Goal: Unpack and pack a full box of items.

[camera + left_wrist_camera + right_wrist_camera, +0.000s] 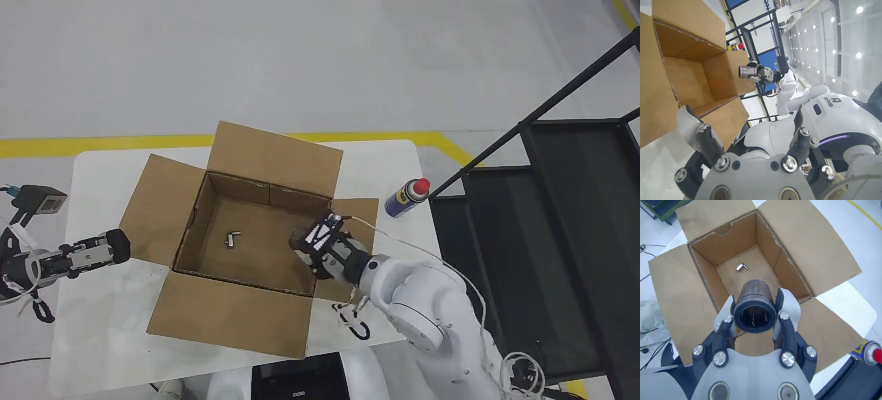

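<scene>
Pale grey floor (300, 60), yellow taped line (100, 146) running left to right behind the white rounded surface (100, 330). Black metal stepped frame (560, 200) at right. White ceiling with round lamps (858, 55).

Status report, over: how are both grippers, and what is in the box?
Right gripper shut on metal cylinder, above open box. Left gripper open, beside box. Small bracket on box floor; spray can outside.

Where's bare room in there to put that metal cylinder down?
Most of the box floor is bare, all round the small bracket. On the table, free patches lie between the right flap and the spray can, and at the near left corner by the left tool. The flaps cover much of the rest.
</scene>
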